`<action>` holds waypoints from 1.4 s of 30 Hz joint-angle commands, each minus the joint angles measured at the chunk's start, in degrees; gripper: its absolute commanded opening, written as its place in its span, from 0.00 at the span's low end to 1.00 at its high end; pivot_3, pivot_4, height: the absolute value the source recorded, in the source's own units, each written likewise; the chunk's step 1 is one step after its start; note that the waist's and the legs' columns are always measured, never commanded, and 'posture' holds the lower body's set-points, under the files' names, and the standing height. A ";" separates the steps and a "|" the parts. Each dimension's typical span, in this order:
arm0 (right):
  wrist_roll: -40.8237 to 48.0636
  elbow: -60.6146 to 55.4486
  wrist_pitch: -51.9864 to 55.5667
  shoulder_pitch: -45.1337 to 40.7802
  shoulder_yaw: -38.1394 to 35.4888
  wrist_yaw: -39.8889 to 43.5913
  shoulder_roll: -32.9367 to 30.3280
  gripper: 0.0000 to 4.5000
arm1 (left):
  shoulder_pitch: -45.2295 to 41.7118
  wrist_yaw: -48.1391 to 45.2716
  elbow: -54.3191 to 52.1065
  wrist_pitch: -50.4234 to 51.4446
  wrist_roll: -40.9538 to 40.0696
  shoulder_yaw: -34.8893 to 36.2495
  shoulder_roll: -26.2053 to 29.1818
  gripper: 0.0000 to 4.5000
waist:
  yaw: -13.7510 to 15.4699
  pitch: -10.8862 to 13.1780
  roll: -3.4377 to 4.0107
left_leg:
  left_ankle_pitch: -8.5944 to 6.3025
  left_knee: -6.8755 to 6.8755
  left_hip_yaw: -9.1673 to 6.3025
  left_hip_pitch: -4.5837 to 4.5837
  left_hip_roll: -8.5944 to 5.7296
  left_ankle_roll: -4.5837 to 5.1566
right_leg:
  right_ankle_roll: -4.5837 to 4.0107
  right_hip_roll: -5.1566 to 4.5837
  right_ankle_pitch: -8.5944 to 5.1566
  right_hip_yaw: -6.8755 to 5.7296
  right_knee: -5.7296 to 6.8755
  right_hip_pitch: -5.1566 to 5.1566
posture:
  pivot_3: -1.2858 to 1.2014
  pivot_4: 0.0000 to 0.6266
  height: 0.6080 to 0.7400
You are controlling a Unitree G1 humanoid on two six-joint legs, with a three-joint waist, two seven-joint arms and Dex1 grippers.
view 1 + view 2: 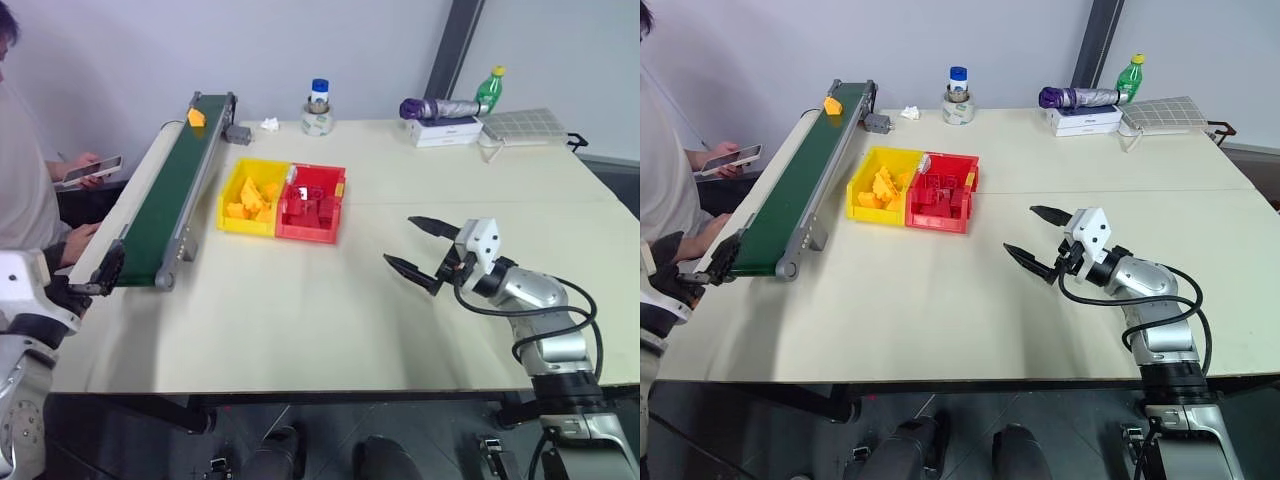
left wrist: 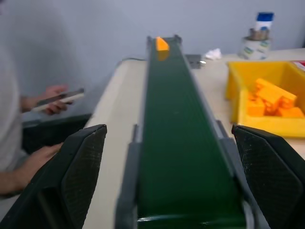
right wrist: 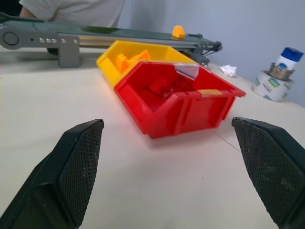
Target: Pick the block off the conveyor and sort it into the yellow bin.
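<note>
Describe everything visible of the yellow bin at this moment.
The yellow bin is a small, bright yellow, open-topped rectangular box that looks like plastic. It sits upright on the table, holding a pile of yellow-orange blocks. Its one long side is pressed against the same-sized red bin; the conveyor runs along its other side, with a small gap. Neither gripper touches it.

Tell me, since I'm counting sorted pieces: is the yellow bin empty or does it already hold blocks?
Not empty. The yellow bin holds a heap of yellow-orange pieces covering most of its floor; another block sits on the conveyor.
</note>
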 commanded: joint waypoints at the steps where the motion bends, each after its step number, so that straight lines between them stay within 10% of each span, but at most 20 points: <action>1: 0.10 -0.68 -1.53 -1.48 -0.39 0.09 0.34 1.00 | -0.77 -0.01 -1.30 -0.86 0.06 0.74 1.53 0.98 | 0.13 0.00 0.00 | 0.00 0.00 0.00 0.00 0.00 0.00 | 0.00 0.00 0.00 0.00 0.00 -0.01 | 0.52 0.24 1.00; 42: 0.10 -1.11 -0.94 -1.57 -0.30 0.42 0.11 1.00 | -8.94 3.41 3.32 5.13 -1.93 -2.75 2.30 0.98 | 0.46 0.00 0.01 | 0.00 -0.02 0.01 -0.02 0.01 0.00 | 0.00 0.01 -0.01 0.00 -0.02 -0.06 | 0.52 0.24 1.00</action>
